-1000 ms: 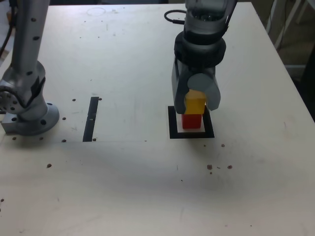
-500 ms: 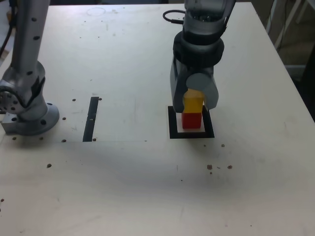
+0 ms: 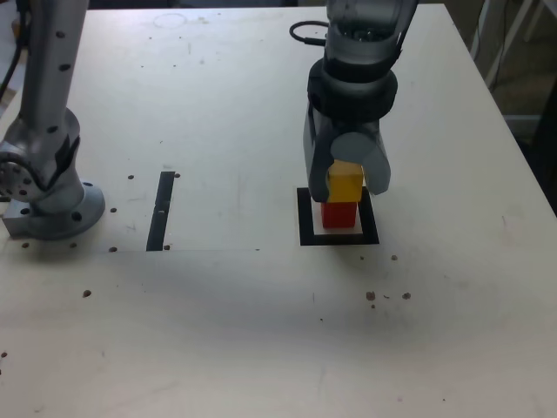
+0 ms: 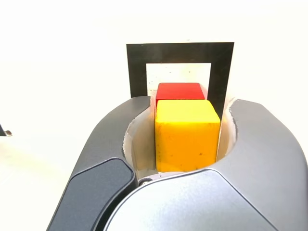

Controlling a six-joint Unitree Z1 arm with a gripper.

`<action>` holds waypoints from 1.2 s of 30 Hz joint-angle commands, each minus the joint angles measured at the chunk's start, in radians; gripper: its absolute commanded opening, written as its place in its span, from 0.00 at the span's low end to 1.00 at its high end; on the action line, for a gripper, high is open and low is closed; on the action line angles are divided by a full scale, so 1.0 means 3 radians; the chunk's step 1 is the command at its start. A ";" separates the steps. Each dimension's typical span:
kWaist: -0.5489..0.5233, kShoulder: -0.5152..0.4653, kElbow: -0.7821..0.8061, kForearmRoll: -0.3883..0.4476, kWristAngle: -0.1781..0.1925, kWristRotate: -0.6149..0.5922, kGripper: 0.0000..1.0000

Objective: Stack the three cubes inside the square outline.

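Note:
My gripper (image 3: 347,181) hangs over the square outline (image 3: 306,228) and is opening around the yellow cube (image 3: 345,184). That cube sits directly above the red cube (image 3: 339,215), its underside at the red cube's top, shifted a touch toward the exterior view's right. The red cube stands inside the outline's pale interior. In the wrist view the yellow cube (image 4: 187,139) fills the space between the grey fingers (image 4: 262,144), with the red cube (image 4: 180,89) and the black outline (image 4: 137,67) behind it. The green cube is out of view.
A thin black strip (image 3: 161,211) lies on the table at the exterior view's left. The arm's grey base (image 3: 48,196) stands further left. A black cable (image 3: 306,33) loops at the back. The table's right edge (image 3: 522,157) runs close by.
The gripper with the yellow cube nudged slightly left and up half a second ago, then returned down to about where it was. The red cube has not moved.

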 commanded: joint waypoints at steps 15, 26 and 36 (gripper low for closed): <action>0.0025 -0.0082 0.0099 0.0024 0.0086 -0.0052 0.91; 0.0331 -0.0535 0.0092 0.0250 0.0395 0.0405 0.99; 0.1123 -0.0736 0.0267 0.0469 0.0783 0.1188 1.00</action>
